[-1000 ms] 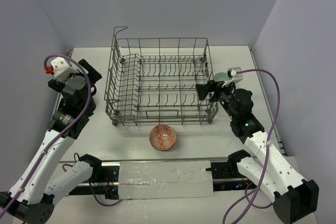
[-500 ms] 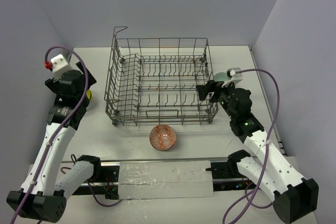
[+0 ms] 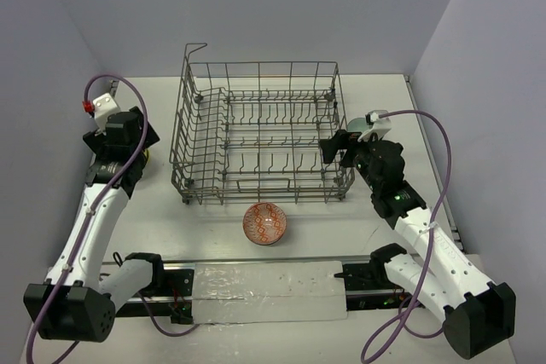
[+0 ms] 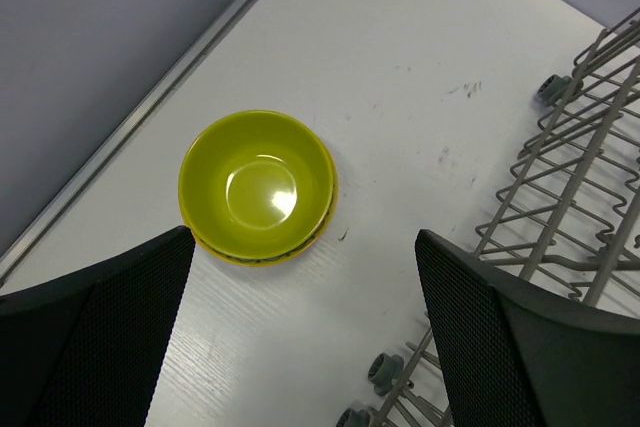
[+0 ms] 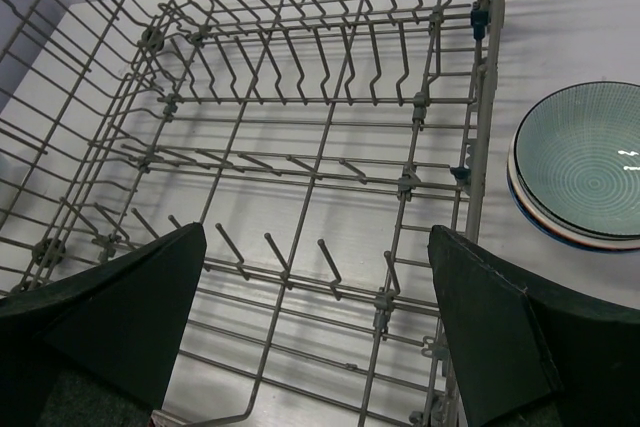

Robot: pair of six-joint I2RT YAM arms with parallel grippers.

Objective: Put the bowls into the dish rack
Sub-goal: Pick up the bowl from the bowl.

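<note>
The lime-green round glazed bowl (image 4: 255,185) sits mouth up on the white table (image 4: 420,57), left of centre in the left wrist view and close to the table's edge strip. It is nested in a yellow-rimmed bowl (image 4: 262,260) whose edge peeks out beneath it. Being round, it has no long axis across the table; its only axis runs straight up through the open mouth. It looks like hard, glossy ware: stiff, probably light, slippery under the pads and liable to chip if dropped. The sensible hold is therefore a pinch over the rim, one finger inside and one outside, lifted cleanly so the lower bowl stays behind. The left gripper (image 4: 300,277) hangs above it with its jaws spread wide and nothing between them. The right gripper (image 5: 315,247) is likewise wide apart and empty over the large grey wire dish rack (image 3: 256,138). The rack's long side runs left to right across the top view, its tines stand upright, and it holds no bowls yet. A teal ringed bowl (image 5: 585,162) rests mouth up just outside the rack's side wall, and a red-and-white patterned bowl (image 3: 265,222) sits alone below the rack in the top view.
</note>
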